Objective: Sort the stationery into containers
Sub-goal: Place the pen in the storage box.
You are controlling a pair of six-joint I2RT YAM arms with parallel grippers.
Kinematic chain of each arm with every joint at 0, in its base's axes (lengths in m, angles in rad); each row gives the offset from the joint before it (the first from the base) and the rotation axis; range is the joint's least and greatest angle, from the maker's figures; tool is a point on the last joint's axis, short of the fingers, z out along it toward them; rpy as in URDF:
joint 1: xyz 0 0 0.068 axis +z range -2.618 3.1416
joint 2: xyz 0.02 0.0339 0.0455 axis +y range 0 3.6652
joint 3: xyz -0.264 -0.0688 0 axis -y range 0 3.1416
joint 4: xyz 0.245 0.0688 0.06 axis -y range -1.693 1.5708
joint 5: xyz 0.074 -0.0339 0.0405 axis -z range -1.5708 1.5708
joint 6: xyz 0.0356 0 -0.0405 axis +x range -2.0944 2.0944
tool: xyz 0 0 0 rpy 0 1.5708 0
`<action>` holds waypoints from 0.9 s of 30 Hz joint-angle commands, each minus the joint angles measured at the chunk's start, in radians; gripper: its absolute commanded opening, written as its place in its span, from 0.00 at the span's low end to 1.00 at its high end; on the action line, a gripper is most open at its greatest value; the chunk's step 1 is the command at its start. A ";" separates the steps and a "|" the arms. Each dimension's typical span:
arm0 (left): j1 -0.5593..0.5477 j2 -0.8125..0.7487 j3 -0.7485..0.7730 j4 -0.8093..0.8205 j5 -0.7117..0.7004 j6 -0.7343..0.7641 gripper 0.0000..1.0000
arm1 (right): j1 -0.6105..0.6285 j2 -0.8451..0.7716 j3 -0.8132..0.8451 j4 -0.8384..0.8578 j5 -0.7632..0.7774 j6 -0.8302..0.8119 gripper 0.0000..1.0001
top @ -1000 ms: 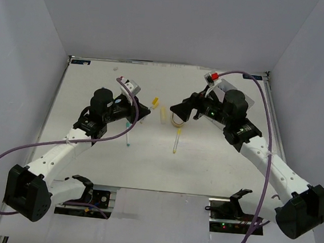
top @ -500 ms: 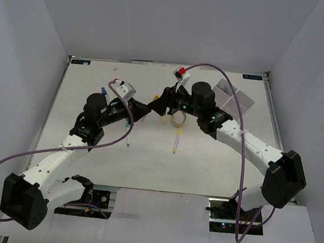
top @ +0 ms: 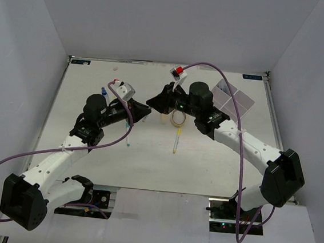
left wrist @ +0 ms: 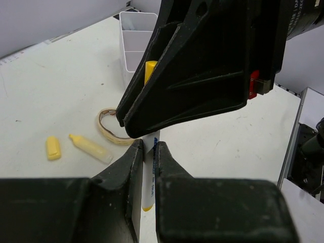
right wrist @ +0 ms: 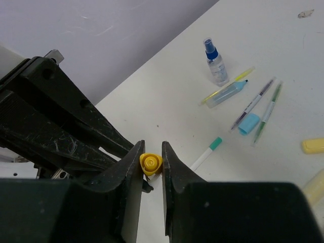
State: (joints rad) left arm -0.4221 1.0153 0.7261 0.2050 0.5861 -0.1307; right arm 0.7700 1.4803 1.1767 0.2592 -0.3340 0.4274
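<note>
Our right claw (right wrist: 152, 152) has just closed on the cap (right wrist: 151, 164) of the pen (left wrist: 149, 192) that our left claw (left wrist: 150, 149) grips tight: a handover, we think.

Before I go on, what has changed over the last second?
The right gripper swung left from over the table's middle and closed on the cap of the yellow-capped marker. The left gripper kept its grip on that marker's body; tape roll and loose pens lie where they were.
</note>
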 commanded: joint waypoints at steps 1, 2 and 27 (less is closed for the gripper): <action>-0.003 -0.018 -0.011 0.016 -0.020 -0.026 0.18 | -0.001 -0.029 -0.003 0.032 0.058 -0.036 0.08; -0.003 -0.018 -0.010 0.013 -0.037 -0.029 0.25 | -0.001 -0.038 -0.021 0.006 0.105 -0.051 0.08; 0.141 0.144 0.114 -0.486 -0.641 -0.254 0.98 | -0.400 0.057 -0.086 0.015 0.690 -0.460 0.08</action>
State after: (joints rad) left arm -0.2939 1.1500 0.8089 -0.2470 -0.0311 -0.3687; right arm 0.3813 1.5093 1.0409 0.1837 0.3180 0.0166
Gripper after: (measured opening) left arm 0.979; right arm 0.223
